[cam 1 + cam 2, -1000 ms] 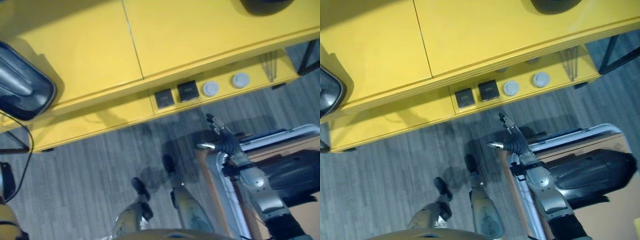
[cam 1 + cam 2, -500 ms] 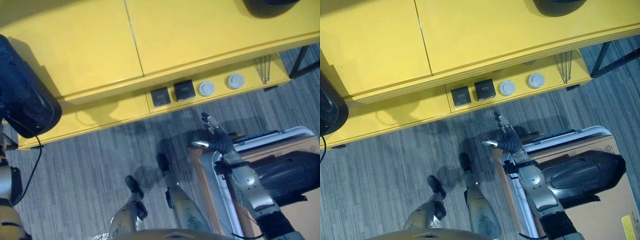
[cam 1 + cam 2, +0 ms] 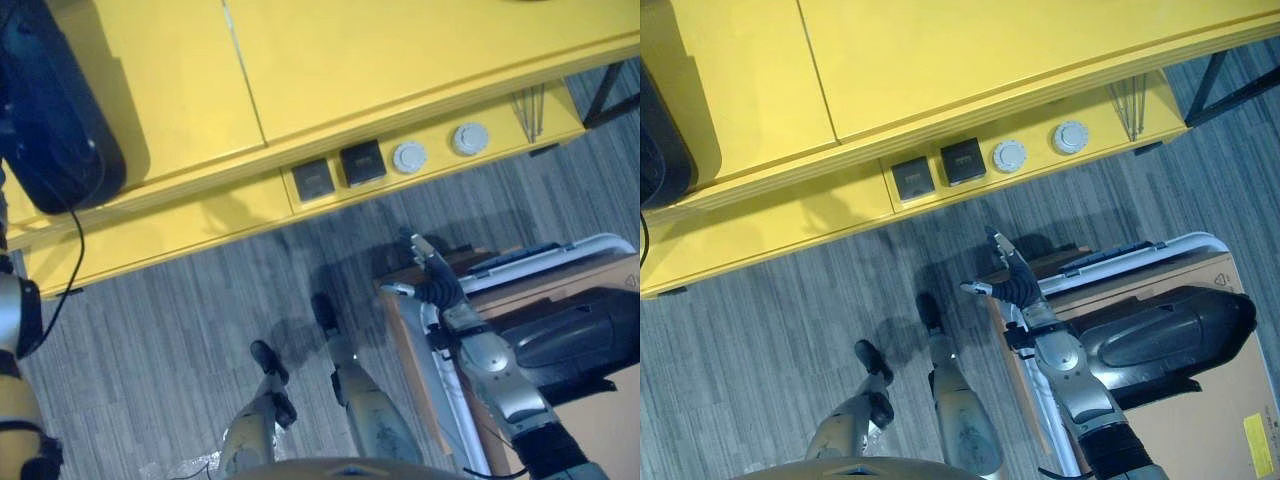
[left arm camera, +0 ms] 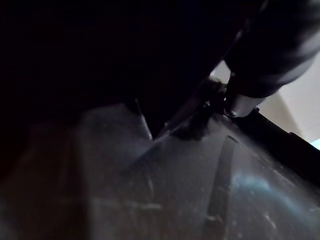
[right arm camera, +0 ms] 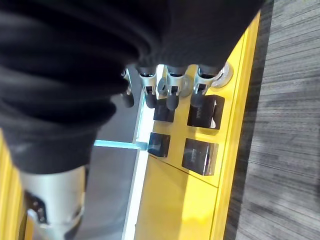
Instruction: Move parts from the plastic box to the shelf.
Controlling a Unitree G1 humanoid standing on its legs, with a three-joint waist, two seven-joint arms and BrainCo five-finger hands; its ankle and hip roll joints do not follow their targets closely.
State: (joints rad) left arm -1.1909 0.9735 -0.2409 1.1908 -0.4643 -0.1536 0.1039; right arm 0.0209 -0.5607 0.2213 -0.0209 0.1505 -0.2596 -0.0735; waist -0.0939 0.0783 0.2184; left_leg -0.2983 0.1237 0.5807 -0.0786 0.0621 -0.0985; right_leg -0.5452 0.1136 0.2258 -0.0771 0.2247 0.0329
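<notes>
The right hand (image 3: pixel 1008 278) hangs over the floor with loose, spread fingers (image 5: pixel 171 95) holding nothing, between the yellow shelf (image 3: pixel 400 60) and the plastic box (image 3: pixel 1160 255). Four black blocks (image 3: pixel 338 171) and several round grey parts (image 3: pixel 440 148) already sit on the shelf's lower ledge. A big dark part (image 3: pixel 1160 335) lies in the box beside the arm. I'd say it's going back for that one, so best reach low and wrap well round it (looks bulky and smooth). The left hand's fingers are closed on a large dark piece (image 3: pixel 55 110), held over the shelf's left end.
</notes>
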